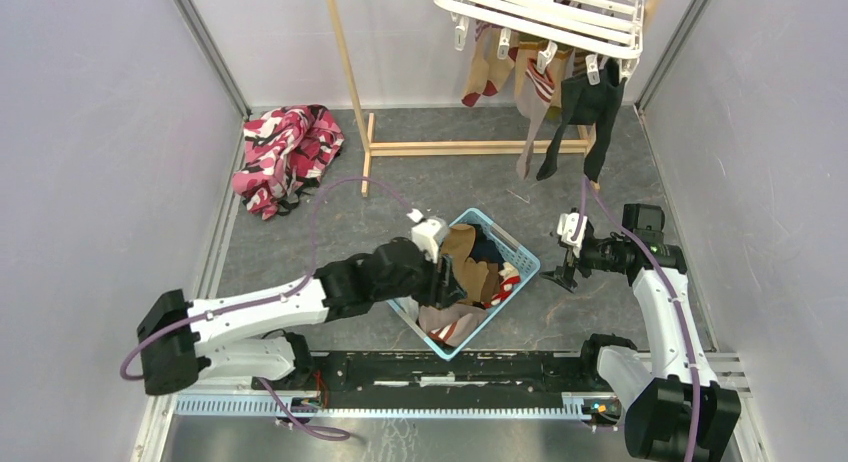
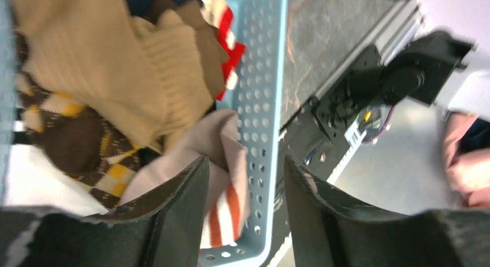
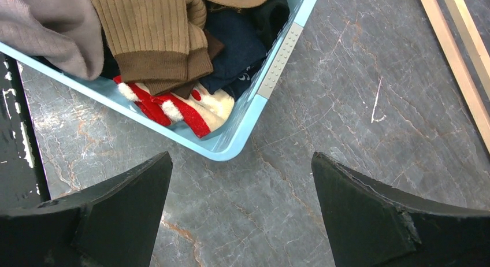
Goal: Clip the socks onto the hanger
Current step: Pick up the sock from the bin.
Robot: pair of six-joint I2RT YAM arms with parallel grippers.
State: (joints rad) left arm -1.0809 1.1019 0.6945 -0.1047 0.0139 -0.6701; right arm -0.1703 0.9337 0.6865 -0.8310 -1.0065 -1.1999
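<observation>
The white hanger [image 1: 545, 12] hangs at the back right with several socks [image 1: 590, 102] clipped under it. More socks [image 1: 475, 272] fill the light blue basket [image 1: 525, 257]. My left gripper [image 1: 443, 282] reaches over the basket's near side. In the left wrist view it [image 2: 245, 158] is half open above a grey sock [image 2: 225, 140] with an orange-white striped cuff, and the basket wall [image 2: 263, 76] is seen between the jaws too. Both fingers are above the basket. My right gripper [image 1: 562, 267] [image 3: 241, 154] hovers open over the bare floor just right of the basket [image 3: 231, 148].
A tan sock [image 2: 98, 65] and a brown argyle sock [image 2: 75, 140] lie beside the grey one. A pink, red and black cloth [image 1: 285, 152] lies at the back left. A wooden stand [image 1: 350, 72] holds the hanger. The arms' base rail [image 1: 450, 367] runs along the near edge.
</observation>
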